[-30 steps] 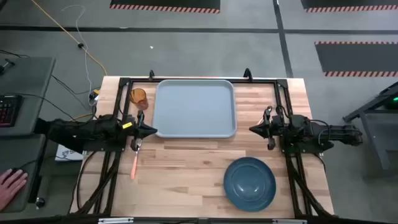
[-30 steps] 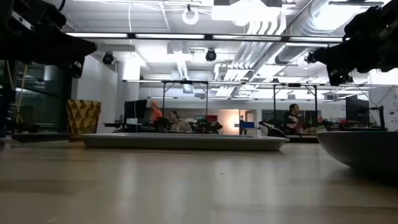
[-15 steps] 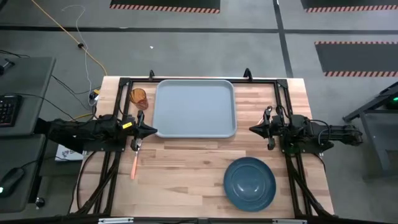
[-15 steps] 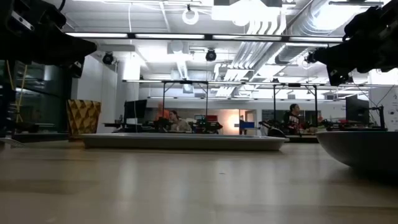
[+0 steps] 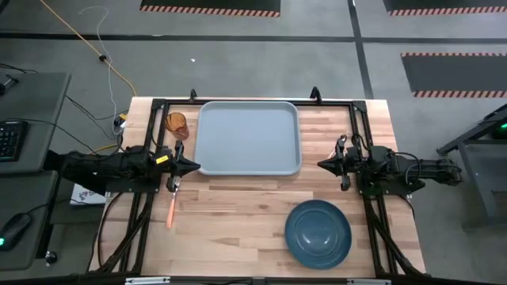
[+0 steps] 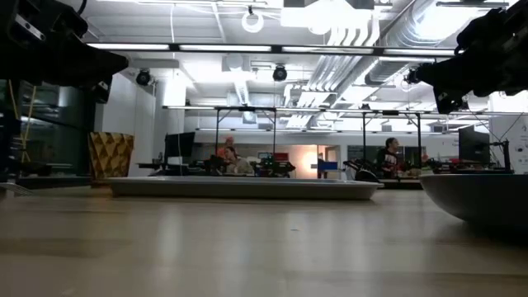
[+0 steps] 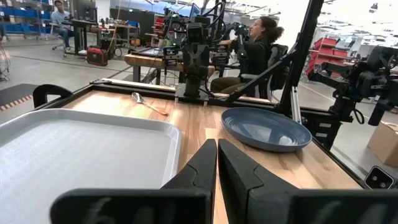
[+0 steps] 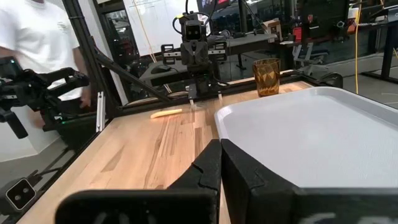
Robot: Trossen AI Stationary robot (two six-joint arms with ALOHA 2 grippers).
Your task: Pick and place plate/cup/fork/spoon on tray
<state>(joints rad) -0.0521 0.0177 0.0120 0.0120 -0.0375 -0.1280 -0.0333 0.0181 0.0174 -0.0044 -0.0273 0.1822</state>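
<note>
Both grippers, left [image 5: 192, 167] and right [image 5: 323, 165], have clenched, empty fingers; the plate [image 5: 318, 233] lies nearer the right one, the cup [image 5: 176, 123] nearer the left.

On and above the worktop nothing differs from the earlier pictures. The only change is off to the side: a person's hand that lay at the bottom-left edge of the high view a second ago is gone, and a dark keyboard [image 5: 11, 139] on the side desk [image 5: 36, 103] that glowed red then shows no red now. In the low view, a seated person [image 6: 228, 157] far back in the room has shifted a little.
</note>
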